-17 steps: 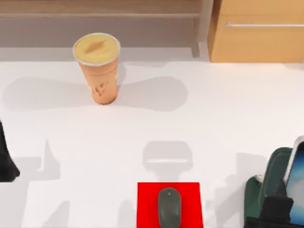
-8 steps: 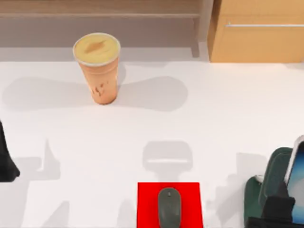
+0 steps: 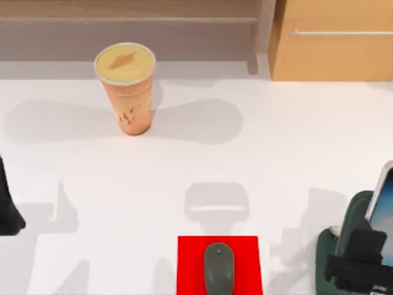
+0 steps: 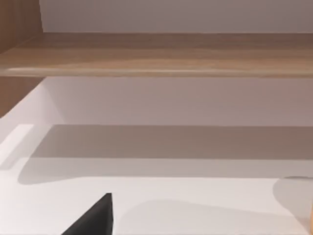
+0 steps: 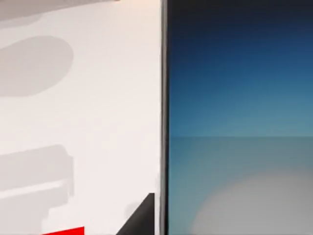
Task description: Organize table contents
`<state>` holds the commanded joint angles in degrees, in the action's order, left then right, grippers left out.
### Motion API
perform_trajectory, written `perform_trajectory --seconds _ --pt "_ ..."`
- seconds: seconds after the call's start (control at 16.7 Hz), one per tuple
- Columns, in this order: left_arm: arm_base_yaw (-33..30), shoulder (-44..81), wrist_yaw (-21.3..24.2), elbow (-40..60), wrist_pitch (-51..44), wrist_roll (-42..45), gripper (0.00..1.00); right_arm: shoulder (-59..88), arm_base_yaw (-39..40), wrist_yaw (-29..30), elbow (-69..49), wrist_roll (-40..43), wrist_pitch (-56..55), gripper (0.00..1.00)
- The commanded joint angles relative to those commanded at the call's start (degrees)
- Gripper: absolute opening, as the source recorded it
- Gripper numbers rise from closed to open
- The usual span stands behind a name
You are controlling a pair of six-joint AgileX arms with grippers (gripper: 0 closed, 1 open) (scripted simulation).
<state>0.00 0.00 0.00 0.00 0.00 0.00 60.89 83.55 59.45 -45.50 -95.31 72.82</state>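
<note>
At the right edge of the table [image 3: 264, 153], the smartphone [image 3: 384, 206] stands tilted over the dark green stand [image 3: 344, 236], its blue-white screen lit. My right gripper [image 3: 363, 265] is shut on its lower part. In the right wrist view the screen [image 5: 239, 122] is very close, with one dark fingertip [image 5: 143, 218] against its edge. The dark grey mouse [image 3: 218, 268] lies on the red pad [image 3: 190, 264] at the front middle. The orange-tan cup [image 3: 127, 92] with a yellow top stands upright at the back left. My left gripper [image 3: 8, 212] is parked open at the left edge.
A light wooden cabinet [image 3: 334, 55] with a metal handle stands at the back right. A wooden shelf [image 3: 123, 12] runs along the back, also seen as the shelf [image 4: 156, 54] in the left wrist view. White tabletop spreads between the cup and the pad.
My right gripper has risen slightly and shifted right. The smartphone has moved up with it over the stand. The left arm, cup and mouse have stayed put.
</note>
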Motion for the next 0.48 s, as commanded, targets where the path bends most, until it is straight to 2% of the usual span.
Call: perform_trajectory --seconds 0.3,0.48 --pt "0.0 0.0 0.0 0.0 0.0 0.0 1.0 1.3 -5.1 3.2 4.2 9.9 -9.5 0.0" --pt "0.0 0.0 0.0 0.0 0.0 0.0 1.0 2.1 -6.4 4.5 5.7 13.1 -13.1 0.0"
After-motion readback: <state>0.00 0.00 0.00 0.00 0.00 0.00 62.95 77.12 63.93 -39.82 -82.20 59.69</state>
